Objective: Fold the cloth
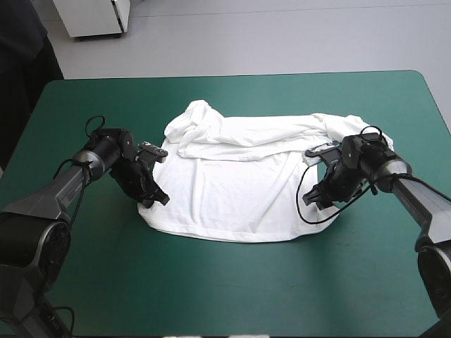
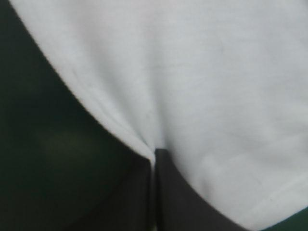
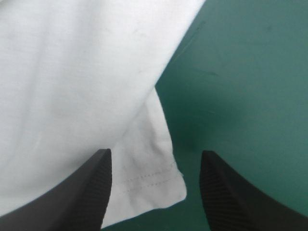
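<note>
You get even, diffuse overhead light in the high view: the T-shirt (image 1: 232,190) reads bright white without glare, and shadows on the teal-green cover (image 1: 211,296) are faint. In the left wrist view the cover is very dark and the cloth edge blurred. The right wrist view is brighter, with a soft shadow beside the hem.

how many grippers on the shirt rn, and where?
2. The left gripper is shut on the T-shirt's near-left edge. The right gripper is open at its near-right corner, with the hem between its fingers.
</note>
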Motion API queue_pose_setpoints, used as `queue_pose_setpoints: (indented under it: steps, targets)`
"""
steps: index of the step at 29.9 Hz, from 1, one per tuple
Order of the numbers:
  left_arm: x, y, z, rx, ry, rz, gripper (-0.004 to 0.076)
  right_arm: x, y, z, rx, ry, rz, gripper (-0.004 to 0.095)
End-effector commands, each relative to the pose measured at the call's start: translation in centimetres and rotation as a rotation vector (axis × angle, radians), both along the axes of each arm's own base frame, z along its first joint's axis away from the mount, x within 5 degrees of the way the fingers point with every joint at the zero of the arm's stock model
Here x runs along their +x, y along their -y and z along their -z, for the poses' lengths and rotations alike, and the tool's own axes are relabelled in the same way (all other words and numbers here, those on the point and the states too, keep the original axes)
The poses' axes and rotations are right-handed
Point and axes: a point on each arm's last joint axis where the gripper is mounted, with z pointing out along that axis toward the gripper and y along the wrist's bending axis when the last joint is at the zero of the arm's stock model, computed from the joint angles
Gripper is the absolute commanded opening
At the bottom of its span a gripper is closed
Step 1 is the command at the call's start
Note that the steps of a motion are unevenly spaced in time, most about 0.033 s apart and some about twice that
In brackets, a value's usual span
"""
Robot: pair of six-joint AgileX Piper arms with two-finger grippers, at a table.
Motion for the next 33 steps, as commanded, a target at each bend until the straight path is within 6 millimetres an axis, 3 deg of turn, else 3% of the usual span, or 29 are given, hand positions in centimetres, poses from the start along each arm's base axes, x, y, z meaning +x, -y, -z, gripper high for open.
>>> queue_pose_setpoints:
  steps: [1, 6, 9, 16, 20, 23, 26, 28, 33]
  targets:
    - [-0.8, 1.3, -0.6, -0.085, -0.039, -0.021, -0.0022, 0.2, -0.2, -0.8, 0.008, 0.011, -0.014, 0.0531]
    - [-0.8, 1.3, -0.6, -0.087, -0.038, -0.017, -0.0022, 0.4, -0.3, 0.0, 0.005, -0.032, -0.013, 0.0530]
    - [-0.8, 1.3, -0.6, -0.087, -0.038, -0.017, -0.0022, 0.1, -0.4, 0.2, 0.013, -0.063, -0.009, 0.0468]
    - [-0.7, 1.3, -0.6, -0.091, -0.033, -0.020, -0.0022, -0.6, -1.2, 0.2, 0.000, -0.114, -0.051, -0.0004]
    - [-0.8, 1.3, -0.7, -0.091, -0.038, -0.019, -0.0022, -0.6, -1.5, 0.2, 0.000, -0.112, -0.057, -0.0013]
    - [-1.4, 1.3, -1.8, -0.107, -0.033, -0.017, -0.0022, -0.5, -1.5, -0.7, -0.003, -0.112, -0.052, -0.0013]
    - [-2.5, 1.1, -4.6, -0.125, 0.026, -0.008, -0.0022, -0.4, -1.5, -3.6, 0.000, -0.075, -0.060, -0.0013]
    - [-3.5, 0.8, -7.5, -0.131, 0.104, 0.004, -0.0022, -0.4, -1.4, -6.8, 0.009, -0.009, -0.051, -0.0013]
    - [-6.8, 0.1, -16.0, -0.178, 0.347, 0.011, -0.0022, -2.3, -0.8, -16.6, 0.092, 0.307, -0.011, -0.0013]
